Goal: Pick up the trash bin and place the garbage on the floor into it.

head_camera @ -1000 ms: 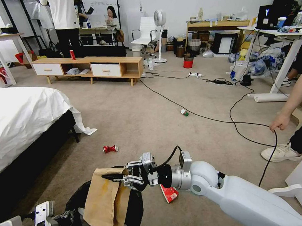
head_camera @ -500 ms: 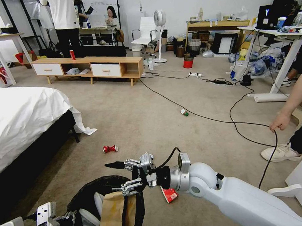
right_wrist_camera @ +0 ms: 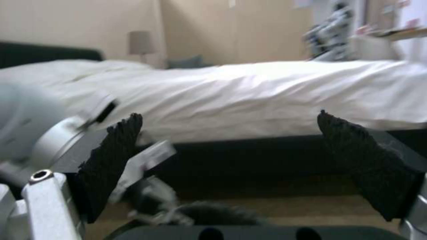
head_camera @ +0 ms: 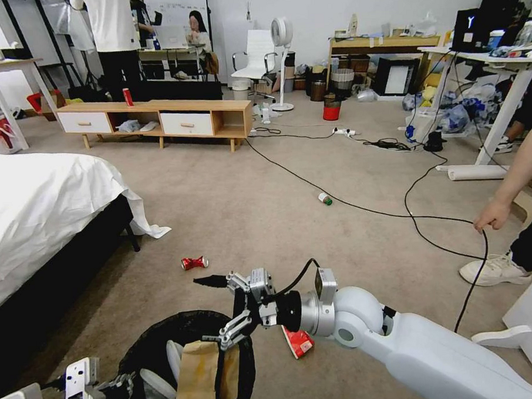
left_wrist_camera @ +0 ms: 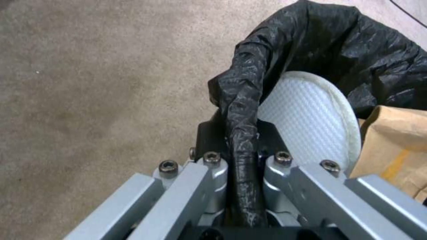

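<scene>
The trash bin [head_camera: 166, 345], black mesh with a black liner, hangs at the bottom of the head view. My left gripper [head_camera: 118, 387] is shut on its rim; the left wrist view shows the fingers [left_wrist_camera: 285, 163] pinching the liner-wrapped rim [left_wrist_camera: 242, 110]. A brown paper bag [head_camera: 198, 376] stands inside the bin beside a white disc [left_wrist_camera: 307, 116]. My right gripper [head_camera: 203, 310] hovers open just above the bin with nothing between its black pads [right_wrist_camera: 113, 156]. On the floor lie a crushed red can [head_camera: 194, 262], a red-white snack packet [head_camera: 298, 342] under my right wrist, and a green-capped bottle [head_camera: 325, 199].
A bed with a white sheet [head_camera: 37, 203] fills the left. Black cables [head_camera: 420, 228] cross the carpet to the right, where a person's hand [head_camera: 493, 216] holds one. A low wooden cabinet [head_camera: 156, 119] and cluttered desks stand at the back.
My right gripper has opened and let go of the paper bag, which dropped from above the rim down into the bin. The gripper's fingers have spread wider since.
</scene>
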`<state>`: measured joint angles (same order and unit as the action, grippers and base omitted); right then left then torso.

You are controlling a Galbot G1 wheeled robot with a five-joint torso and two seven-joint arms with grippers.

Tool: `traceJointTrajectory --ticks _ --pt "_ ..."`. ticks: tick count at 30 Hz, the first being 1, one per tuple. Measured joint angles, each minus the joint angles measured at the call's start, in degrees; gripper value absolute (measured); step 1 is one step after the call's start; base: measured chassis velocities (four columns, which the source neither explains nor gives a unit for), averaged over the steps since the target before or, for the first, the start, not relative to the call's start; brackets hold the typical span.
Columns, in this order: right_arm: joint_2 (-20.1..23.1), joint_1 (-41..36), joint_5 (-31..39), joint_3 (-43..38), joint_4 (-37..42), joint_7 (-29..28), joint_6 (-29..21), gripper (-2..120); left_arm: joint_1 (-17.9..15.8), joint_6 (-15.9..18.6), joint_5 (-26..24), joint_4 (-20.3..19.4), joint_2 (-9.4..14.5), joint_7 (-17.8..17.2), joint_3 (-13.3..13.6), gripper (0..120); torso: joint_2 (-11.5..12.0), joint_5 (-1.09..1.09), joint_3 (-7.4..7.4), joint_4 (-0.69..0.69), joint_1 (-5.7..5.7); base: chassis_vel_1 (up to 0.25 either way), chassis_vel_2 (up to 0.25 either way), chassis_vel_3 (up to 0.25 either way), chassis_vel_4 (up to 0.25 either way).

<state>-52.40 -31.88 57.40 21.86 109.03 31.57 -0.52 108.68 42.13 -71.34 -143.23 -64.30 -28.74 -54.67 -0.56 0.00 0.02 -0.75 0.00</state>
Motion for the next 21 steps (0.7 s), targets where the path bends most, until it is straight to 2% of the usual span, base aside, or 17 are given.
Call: traceJointTrajectory --ticks 2,4,5,7,8,11,15,21 --pt "0.1 -0.8 0.3 -1.5 0.2 -1.3 0.0 100 0.0 0.0 0.0 0.0 0.0 0.0 -0.1 4 0.0 0.0 0.0 0.0 0.0 0.0 0.0 0.0 0.0" --pt "0.4 -3.9 0.6 -7.1 0.4 -6.6 0.0 100 -0.2 0.0 0.1 0.0 0.1 0.1 -0.7 4 0.0 0.0 0.0 -0.01 0.0 0.0 0.0 0.0 0.0" --pt "0.4 -3.9 0.6 -7.1 0.4 -6.6 0.0 100 -0.2 0.0 0.1 0.0 0.1 0.1 -0.7 4 0.0 0.0 0.0 -0.01 0.0 0.0 0.0 0.0 0.0" --pt "0.0 -6.9 -0.2 -11.7 -0.1 -12.4 0.0 100 -0.1 0.0 0.1 0.0 0.0 0.2 -0.8 4 0.0 0.01 0.0 -0.01 0.0 0.0 0.0 0.0 0.0" --pt "0.0 -6.9 -0.2 -11.7 -0.1 -12.4 0.0 100 -0.1 0.0 0.1 0.0 0.0 0.2 -0.8 4 0.0 0.01 0.0 -0.01 0.0 0.0 0.0 0.0 0.0" --pt "-1.0 -10.1 -2.1 -16.1 -1.3 -17.4 -1.2 100 -0.3 0.0 0.5 0.0 -0.1 0.3 -0.6 4 0.0 0.0 0.0 -0.01 0.0 0.0 0.0 0.0 0.0" --pt "-1.6 -11.5 -3.4 -17.3 -2.2 -19.7 -2.3 100 -0.3 0.0 0.5 0.0 -0.1 0.3 -0.6 4 0.0 0.01 0.0 -0.01 0.0 0.0 0.0 0.0 0.0" --pt "-3.3 -12.7 -5.3 -17.4 -4.2 -25.9 -6.7 100 -0.1 0.0 0.6 0.0 -0.1 0.4 -1.2 4 0.0 0.0 0.0 0.0 0.0 0.0 0.0 0.0 0.0"
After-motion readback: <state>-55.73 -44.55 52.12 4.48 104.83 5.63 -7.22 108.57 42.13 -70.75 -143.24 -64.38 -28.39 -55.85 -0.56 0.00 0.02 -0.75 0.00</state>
